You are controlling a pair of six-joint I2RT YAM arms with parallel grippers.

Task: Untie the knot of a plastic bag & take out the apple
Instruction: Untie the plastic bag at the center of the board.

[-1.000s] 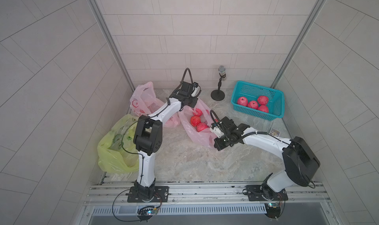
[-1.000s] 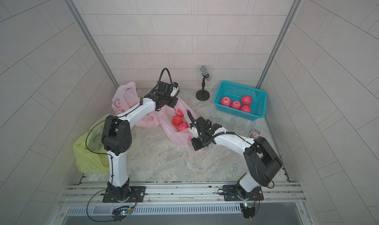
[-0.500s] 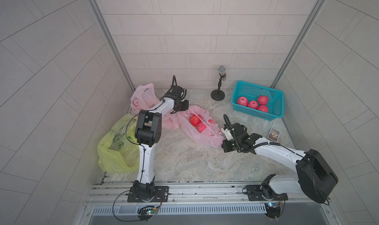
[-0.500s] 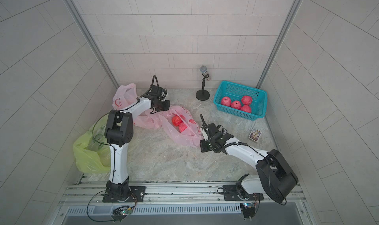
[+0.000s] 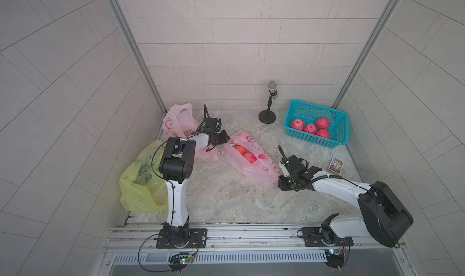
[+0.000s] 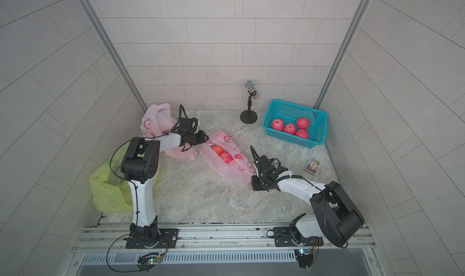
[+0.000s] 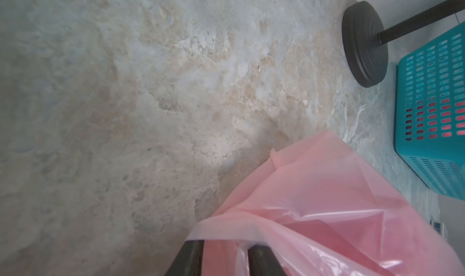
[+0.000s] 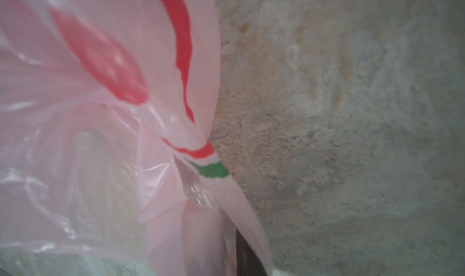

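Observation:
A pink plastic bag (image 5: pixel 254 165) (image 6: pixel 230 167) lies stretched flat across the middle of the table in both top views. Two red apples (image 5: pixel 244 153) (image 6: pixel 222 153) show through it. No knot shows in any view. My left gripper (image 5: pixel 226 137) (image 6: pixel 205 137) (image 7: pixel 225 247) is at the bag's far left end. Its jaws stand apart, with loose pink film between and over the fingers (image 7: pixel 191 258). My right gripper (image 5: pixel 279 182) (image 6: pixel 253 182) is at the near right end. There the bag (image 8: pixel 105 141) covers the jaws, and only one dark finger (image 8: pixel 245 258) shows.
A teal basket (image 5: pixel 338 138) with several apples stands at the back right, next to a microphone stand (image 5: pixel 267 116). A second pink bag (image 5: pixel 176 121) and a yellow-green bag (image 5: pixel 141 186) lie at the left. A small card (image 5: pixel 336 165) lies at the right.
Both grippers moved apart, the left to the near left and the right to the near right. The bag went from bunched to stretched flat. The left jaws have parted.

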